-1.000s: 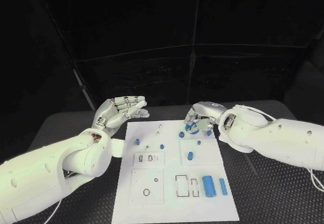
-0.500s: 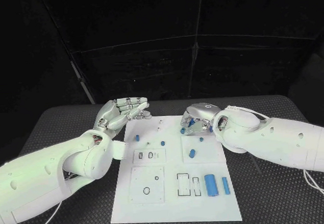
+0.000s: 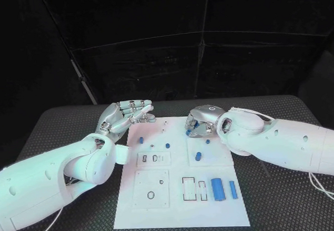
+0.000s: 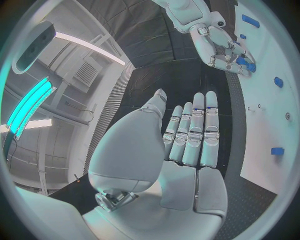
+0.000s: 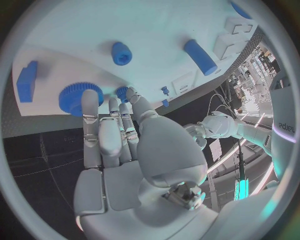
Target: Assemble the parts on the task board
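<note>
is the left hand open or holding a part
Open. The left hand is raised beside the task board with fingers straight and close together, nothing in its palm.

The task board [image 3: 180, 199] lies mid-table, running from the near edge toward the far side. At its far end the two hands face off — the left hand [image 3: 126, 115] just off the far-left corner, the right hand [image 3: 201, 121] over the far-right part. Two long parts [image 3: 217, 189] lie side by side near the near-right corner — smaller parts [image 3: 198, 156] sit further up.
</note>
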Controlling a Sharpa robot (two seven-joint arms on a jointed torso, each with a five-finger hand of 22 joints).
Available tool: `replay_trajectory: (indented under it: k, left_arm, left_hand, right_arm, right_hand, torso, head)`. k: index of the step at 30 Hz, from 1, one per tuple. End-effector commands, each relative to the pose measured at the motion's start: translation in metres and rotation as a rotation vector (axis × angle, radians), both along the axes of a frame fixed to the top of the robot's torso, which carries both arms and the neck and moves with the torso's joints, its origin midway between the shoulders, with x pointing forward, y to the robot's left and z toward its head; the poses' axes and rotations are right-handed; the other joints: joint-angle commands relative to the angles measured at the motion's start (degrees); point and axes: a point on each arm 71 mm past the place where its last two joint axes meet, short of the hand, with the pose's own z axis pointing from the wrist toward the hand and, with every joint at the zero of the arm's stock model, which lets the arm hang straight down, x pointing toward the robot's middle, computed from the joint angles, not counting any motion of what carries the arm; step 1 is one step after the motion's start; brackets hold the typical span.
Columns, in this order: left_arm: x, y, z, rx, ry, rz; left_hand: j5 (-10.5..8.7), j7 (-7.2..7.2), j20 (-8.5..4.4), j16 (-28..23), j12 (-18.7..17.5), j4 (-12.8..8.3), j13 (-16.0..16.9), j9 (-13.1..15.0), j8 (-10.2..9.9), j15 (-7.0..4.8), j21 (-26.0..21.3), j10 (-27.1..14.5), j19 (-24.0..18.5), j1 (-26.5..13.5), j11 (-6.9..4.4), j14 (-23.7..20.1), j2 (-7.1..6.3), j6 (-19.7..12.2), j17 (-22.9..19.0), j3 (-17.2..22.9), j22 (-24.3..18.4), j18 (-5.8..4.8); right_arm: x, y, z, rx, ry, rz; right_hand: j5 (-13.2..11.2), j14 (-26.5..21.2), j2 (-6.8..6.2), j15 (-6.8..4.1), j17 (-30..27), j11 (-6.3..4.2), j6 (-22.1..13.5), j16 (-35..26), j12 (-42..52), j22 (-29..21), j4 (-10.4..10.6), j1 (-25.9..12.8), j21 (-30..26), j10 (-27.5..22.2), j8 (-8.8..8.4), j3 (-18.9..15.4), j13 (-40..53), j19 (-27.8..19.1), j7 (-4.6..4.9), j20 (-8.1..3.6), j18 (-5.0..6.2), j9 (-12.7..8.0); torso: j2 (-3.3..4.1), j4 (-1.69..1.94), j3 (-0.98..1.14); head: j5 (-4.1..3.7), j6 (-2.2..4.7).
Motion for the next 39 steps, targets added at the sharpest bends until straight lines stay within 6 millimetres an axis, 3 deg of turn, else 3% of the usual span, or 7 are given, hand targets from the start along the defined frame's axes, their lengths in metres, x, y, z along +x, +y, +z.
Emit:
replay_trajectory:
  k: [1, 7, 13, 18, 24, 29, 39]
  left_arm:
    - [-0.001, -0.002, 0.002, -0.004, -0.009, -0.018]
    - [-0.001, -0.002, 0.002, -0.005, -0.008, -0.021]
    - [-0.001, -0.002, 0.003, -0.006, -0.008, -0.022]
    - [-0.001, -0.002, 0.003, -0.006, -0.008, -0.022]
    - [-0.001, -0.001, 0.003, -0.005, -0.007, -0.02]
    - [-0.001, 0.0, 0.003, -0.003, -0.005, -0.018]
    - [-0.001, 0.001, 0.002, -0.002, -0.002, -0.019]
  left_hand:
    - [0.0, 0.38, 0.31, -0.44, -0.45, 0.07, -0.08, -0.08, -0.17, 0.47, -0.43, 0.02, 0.31, -0.39, 0.45, 0.0, 0.04, 0.21, 0.07, -0.32, -0.08, 0.52]
    - [0.0, 0.39, 0.32, -0.48, -0.52, 0.06, -0.08, -0.1, -0.23, 0.47, -0.45, 0.0, 0.32, -0.42, 0.47, 0.01, 0.07, 0.2, 0.09, -0.35, -0.1, 0.52]
    - [0.0, 0.41, 0.32, -0.52, -0.58, 0.06, -0.08, -0.11, -0.27, 0.48, -0.48, -0.01, 0.33, -0.43, 0.48, 0.02, 0.1, 0.19, 0.1, -0.37, -0.12, 0.53]
    - [0.0, 0.41, 0.32, -0.52, -0.58, 0.06, -0.08, -0.11, -0.27, 0.48, -0.48, -0.01, 0.33, -0.43, 0.48, 0.02, 0.1, 0.19, 0.1, -0.37, -0.12, 0.53]
    - [0.0, 0.43, 0.33, -0.57, -0.68, 0.06, -0.09, -0.14, -0.34, 0.49, -0.51, -0.04, 0.35, -0.45, 0.5, 0.05, 0.18, 0.18, 0.13, -0.4, -0.14, 0.53]
    - [0.0, 0.43, 0.34, -0.58, -0.7, 0.05, -0.09, -0.14, -0.36, 0.49, -0.52, -0.05, 0.36, -0.45, 0.5, 0.06, 0.18, 0.18, 0.14, -0.4, -0.15, 0.53]
    - [0.0, 0.53, 0.37, -0.79, -1.11, -0.1, -0.1, -0.23, -0.7, 0.53, -0.65, -0.24, 0.44, -0.37, 0.59, 0.15, 0.32, 0.03, 0.25, -0.51, -0.25, 0.54]
  right_arm:
    - [0.001, 0.001, -0.001, -0.033, 0.008, 0.0]
    - [0.002, 0.003, -0.002, -0.044, 0.017, 0.001]
    - [0.003, 0.005, -0.003, -0.057, 0.019, 0.002]
    - [0.004, 0.006, -0.002, -0.049, 0.004, -0.005]
    - [0.001, 0.007, 0.006, 0.023, -0.062, -0.008]
    - [-0.002, 0.01, 0.016, 0.079, -0.101, -0.002]
    - [0.012, 0.023, 0.037, 0.112, -0.163, -0.025]
  right_hand:
    - [-0.73, 2.7, 0.5, -0.13, 0.59, 0.02, 0.29, 0.74, 0.18, 0.7, -0.04, -0.02, 0.71, 0.78, -0.1, 0.85, 0.07, 0.54, -0.14, -0.06, 0.5, -0.01]
    - [-1.93, 2.6, 1.06, -0.32, 1.72, -0.22, 1.24, 1.92, 0.36, 2.58, -0.07, 0.37, 2.26, 2.06, 0.06, 2.92, 0.12, 1.09, -0.15, -0.12, 0.26, 0.04]
    - [-2.47, 2.32, 0.84, -0.47, 2.11, -0.38, 2.43, 2.78, 0.24, 7.45, 0.02, 0.0, 5.63, 3.22, 0.04, 6.05, 0.12, 3.28, -0.25, -0.17, -0.46, 0.02]
    - [-2.86, 2.2, 0.69, -0.62, 2.33, -0.58, 3.36, 3.26, 0.24, 8.21, 0.09, -0.49, 6.49, 4.02, 0.09, 8.46, 0.2, 3.31, -0.41, -0.26, -0.53, 0.03]
    - [-3.44, 2.08, 0.17, -0.84, 2.23, -0.97, 4.83, 3.62, 0.41, 8.82, 0.6, -2.49, 7.19, 5.12, 0.37, 11.18, 0.44, 3.11, -0.72, -0.38, -0.58, 0.11]
    - [-5.09, 2.09, -0.19, -1.01, 2.47, -1.21, 5.55, 3.98, 0.42, 9.05, 1.68, -4.4, 7.45, 5.65, 0.47, 12.36, 0.53, 3.08, -1.06, -0.51, -0.6, 0.14]
    - [-5.67, 2.16, -0.44, -1.08, 2.86, -1.3, 5.77, 4.36, 0.32, 9.32, 2.73, -5.52, 7.67, 5.87, 0.38, 13.36, 0.56, 3.17, -1.2, -0.6, -0.65, 0.12]
  torso:
    - [0.22, 0.06, 0.04]
    - [0.3, 0.09, 0.08]
    - [0.46, 0.12, 0.14]
    - [0.49, 0.1, 0.19]
    - [0.53, 0.05, 0.25]
    - [0.52, 0.04, 0.18]
    - [0.73, 0.26, 0.2]
  head:
    - [-0.11, -0.1]
    - [0.0, -0.13]
    - [0.01, -0.17]
    - [0.14, -0.32]
    - [0.26, -0.2]
    - [0.23, 0.13]
    - [0.29, 0.66]
